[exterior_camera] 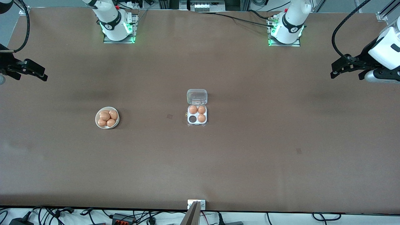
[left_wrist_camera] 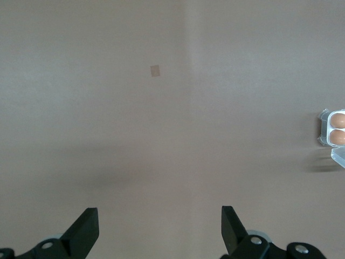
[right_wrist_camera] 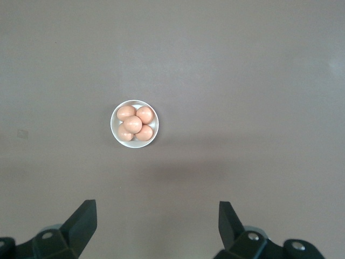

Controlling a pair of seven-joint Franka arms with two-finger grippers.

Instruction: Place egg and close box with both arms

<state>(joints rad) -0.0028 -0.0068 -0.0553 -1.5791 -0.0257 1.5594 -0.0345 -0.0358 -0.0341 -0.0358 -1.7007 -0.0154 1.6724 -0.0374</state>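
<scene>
Nearby, bowl [exterior_camera: 107, 117] of eggs [exterior_camera: 107, 118]

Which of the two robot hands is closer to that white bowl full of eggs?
The right one. The right gripper hangs open above the table edge at the bowl's end. The left gripper, also open, waits over the other end, past the box.

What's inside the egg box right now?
The box holds three eggs; the fourth cell, nearest the camera toward the right arm's end, is empty. Its clear lid is open.
</scene>
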